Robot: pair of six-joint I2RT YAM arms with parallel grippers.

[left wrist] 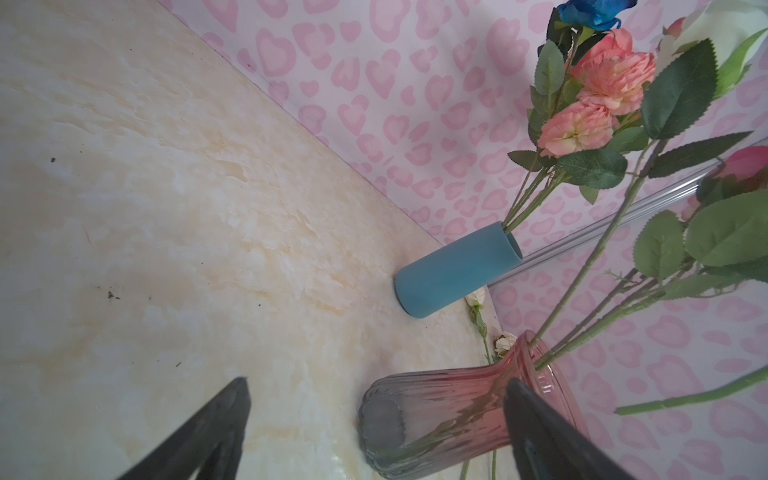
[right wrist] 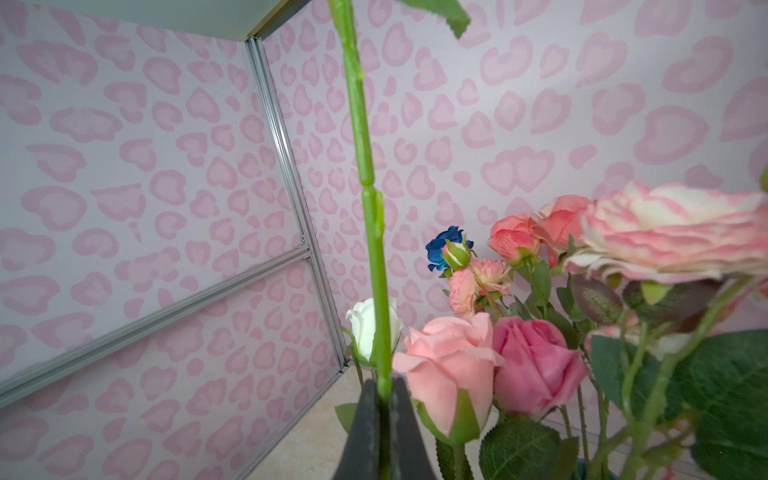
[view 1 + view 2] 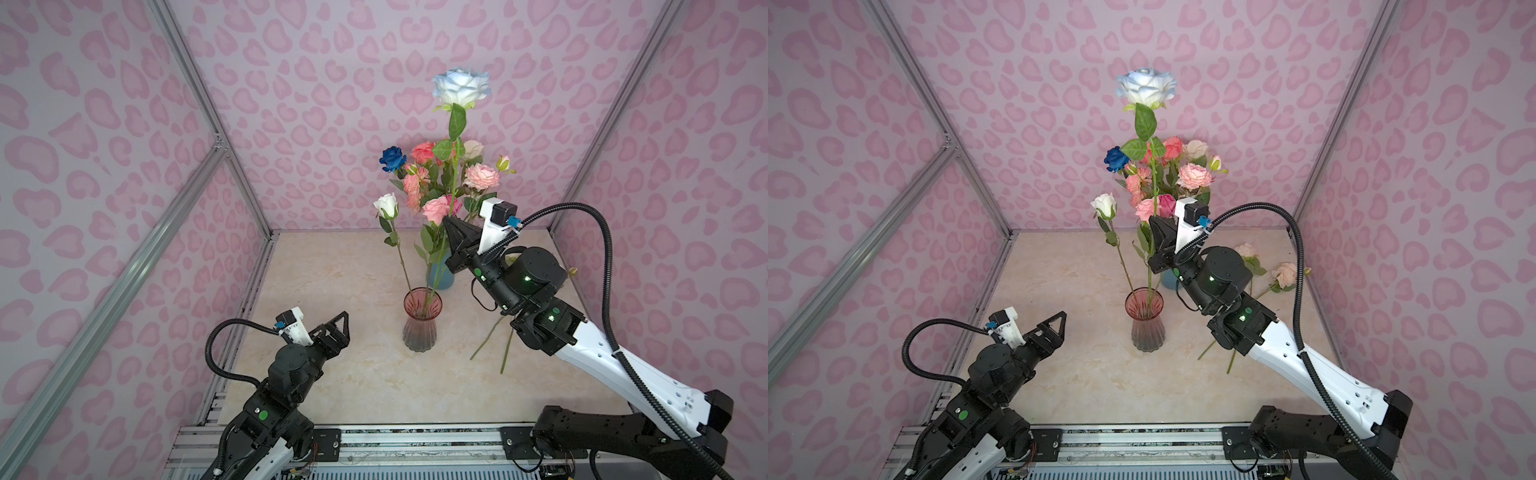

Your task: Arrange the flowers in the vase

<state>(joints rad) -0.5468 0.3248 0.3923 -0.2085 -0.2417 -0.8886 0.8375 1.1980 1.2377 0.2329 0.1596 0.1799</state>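
Observation:
A pink ribbed glass vase [image 3: 422, 320] [image 3: 1145, 322] [image 1: 457, 411] stands mid-table. In it stands a white rose [image 3: 386, 205] [image 3: 1104, 204] [image 2: 365, 328]. My right gripper [image 3: 448, 221] [image 3: 1155, 221] [image 2: 384, 386] is shut on the green stem [image 2: 365, 166] of a tall pale blue rose [image 3: 460, 86] [image 3: 1145, 85]. That stem runs down to just above the vase mouth. My left gripper [image 3: 344, 319] [image 3: 1061, 318] [image 1: 376, 382] hangs open and empty just left of the vase.
Behind the pink vase a blue cylinder vase [image 3: 439, 278] [image 1: 457, 270] holds a bunch of pink, coral, cream and deep blue [image 3: 392, 158] flowers. Two pale blooms [image 3: 1285, 274] lie on the table at the right, their stems [image 3: 490, 340] passing under my right arm. Patterned walls close in three sides.

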